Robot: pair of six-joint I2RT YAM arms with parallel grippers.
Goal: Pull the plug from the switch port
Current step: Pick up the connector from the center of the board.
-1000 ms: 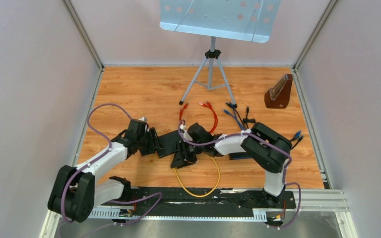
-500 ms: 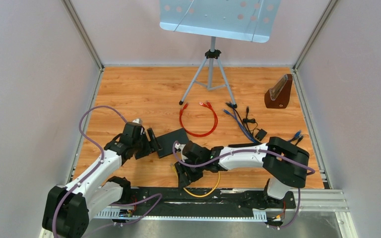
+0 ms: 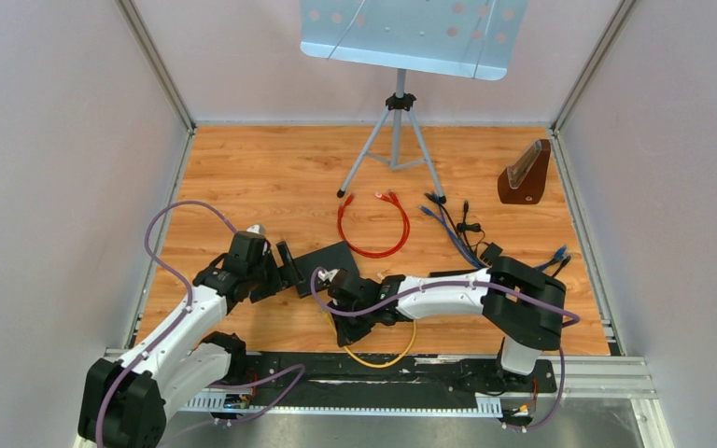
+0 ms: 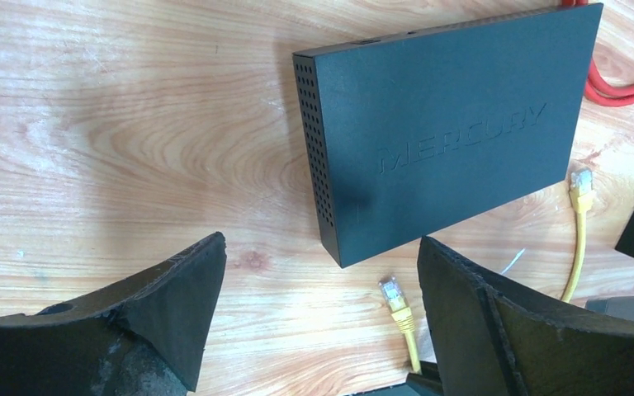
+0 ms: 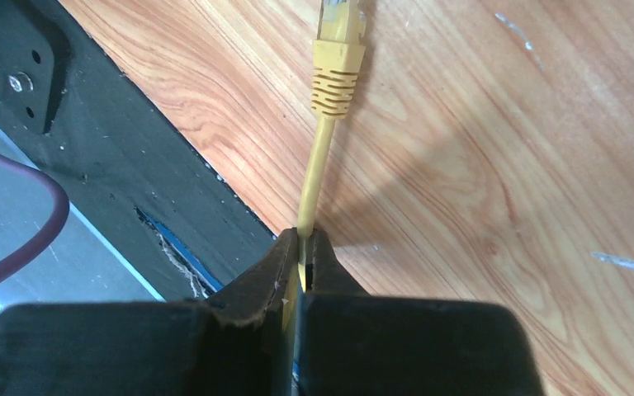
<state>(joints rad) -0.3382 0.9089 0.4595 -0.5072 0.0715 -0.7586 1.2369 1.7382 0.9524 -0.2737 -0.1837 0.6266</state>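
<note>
Now look at the right arm: stretched long to the left, low over the brown wooden table (image 3: 243, 168), wrist bent down toward the near edge. See the right gripper (image 5: 304, 239) squeezed fully together on the thin yellow cable (image 5: 318, 169), pinching it a little way behind the yellow plug (image 5: 338, 74) with the clear tip. Note the black base strip (image 5: 91, 148) just beside that gripper, at the table's near edge.

Find the same plug out of its port, lying on bare wood just beside the near corner of the flat black switch box (image 4: 446, 140), close but not touching. Spot a second yellow plug (image 4: 580, 181) too, loose on the wood by the box's right side.

Next look at the left arm: elbow up, white forearm slanting up and to the right, wrist turned toward the box. See the left gripper (image 4: 320, 243) spread wide, holding nothing. Notice its two black fingers (image 4: 173, 305) standing well apart, with the corner of the box a little ahead of them and not touched.

Lastly, spot the red cable (image 3: 373, 238) curled in a loop on the far side of the box, right up against its far corner.
</note>
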